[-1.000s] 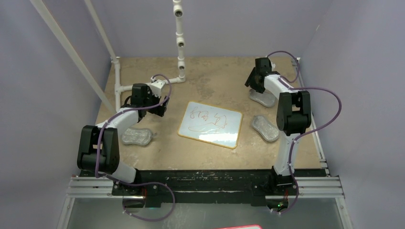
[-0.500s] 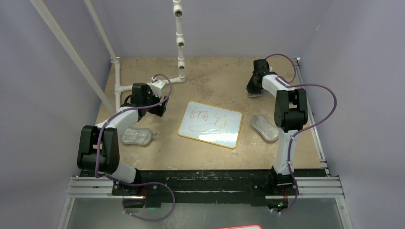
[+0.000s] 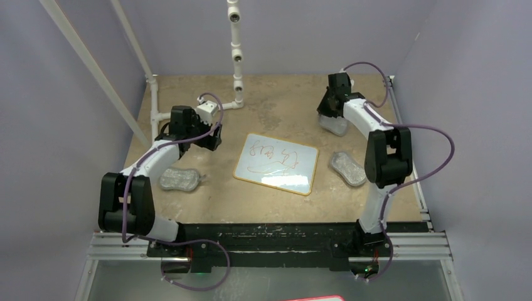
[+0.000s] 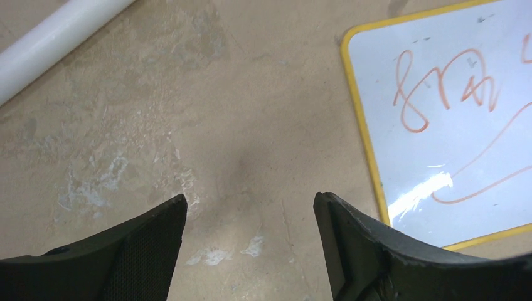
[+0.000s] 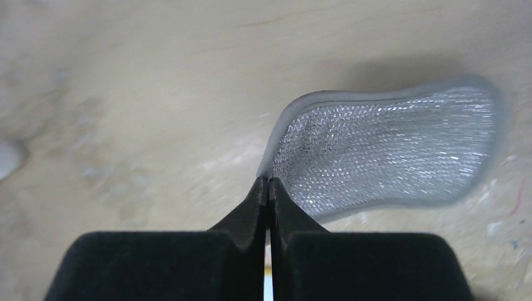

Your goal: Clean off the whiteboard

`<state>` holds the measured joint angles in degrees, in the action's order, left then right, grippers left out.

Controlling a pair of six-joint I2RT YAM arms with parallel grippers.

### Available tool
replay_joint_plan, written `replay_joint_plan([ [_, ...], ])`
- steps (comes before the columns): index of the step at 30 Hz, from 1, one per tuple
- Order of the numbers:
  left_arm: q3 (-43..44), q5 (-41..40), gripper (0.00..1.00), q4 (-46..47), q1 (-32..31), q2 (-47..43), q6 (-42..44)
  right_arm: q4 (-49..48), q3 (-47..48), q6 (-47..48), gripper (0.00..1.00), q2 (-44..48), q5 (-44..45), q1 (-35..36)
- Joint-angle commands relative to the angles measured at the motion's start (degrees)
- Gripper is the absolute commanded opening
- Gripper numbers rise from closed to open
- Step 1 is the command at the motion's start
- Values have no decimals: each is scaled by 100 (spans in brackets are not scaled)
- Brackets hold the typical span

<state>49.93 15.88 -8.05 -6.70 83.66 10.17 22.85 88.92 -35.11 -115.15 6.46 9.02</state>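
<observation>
The whiteboard [image 3: 276, 163] lies flat mid-table, white with a yellow rim and red scribbles; its left part shows in the left wrist view [image 4: 452, 125]. My left gripper [image 3: 209, 138] [image 4: 251, 200] hovers open over bare table just left of the board, nothing between its fingers. At the back right, my right gripper [image 3: 326, 116] [image 5: 268, 182] is shut on the edge of a grey oval cloth pad [image 5: 389, 150] [image 3: 336, 125], which sticks out beyond the fingertips and casts a shadow on the table.
Two more grey pads lie on the table, one at the left [image 3: 179, 179] and one at the right [image 3: 348, 168]. A white pipe frame [image 3: 237, 56] [image 4: 50, 44] stands at the back left. Purple walls close in the table.
My right gripper closed on the edge of the grey pad at the back right and shifted slightly with it. My left gripper narrowed a little and drifted slightly toward the back.
</observation>
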Motion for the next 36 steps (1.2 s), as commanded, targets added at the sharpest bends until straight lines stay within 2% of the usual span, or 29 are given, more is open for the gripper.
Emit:
replay_joint_plan([
  [1, 547, 536, 78, -155, -66, -425, -313, -293, -243, -297, 0, 1117, -174, 537],
  [2, 632, 642, 80, -221, -60, -488, -376, -370, -349, -407, 0, 1282, -210, 671],
  [4, 785, 869, 96, -301, -61, -662, -496, -638, -641, -771, 0, 1634, -559, 880],
  [5, 846, 989, 99, -328, -66, -744, -533, -863, -903, -1019, 0, 1809, -759, 980],
  [10, 855, 1769, 99, -127, -104, -1204, -656, -1675, -1183, -2054, 0, 2260, -1351, 1706],
  [19, 627, 2422, 99, -129, -431, -1792, -315, -2447, -1083, -3195, 0, 2449, -2035, 2862],
  [24, 442, 2363, 99, 117, -517, -1969, -652, -3569, -1634, -3998, 0, 2689, -2270, 3171],
  [28, 376, 2479, 99, 184, -535, -2058, -773, -3582, -1577, -4152, 0, 2736, -2108, 3331],
  [32, 197, 2190, 99, 547, -552, -2096, -972, -3806, -1646, -4397, 0, 2832, -2102, 3435],
  [36, 16, 2458, 99, 696, -552, -2220, -1270, -3759, -1768, -4460, 0, 2942, -1940, 3484],
])
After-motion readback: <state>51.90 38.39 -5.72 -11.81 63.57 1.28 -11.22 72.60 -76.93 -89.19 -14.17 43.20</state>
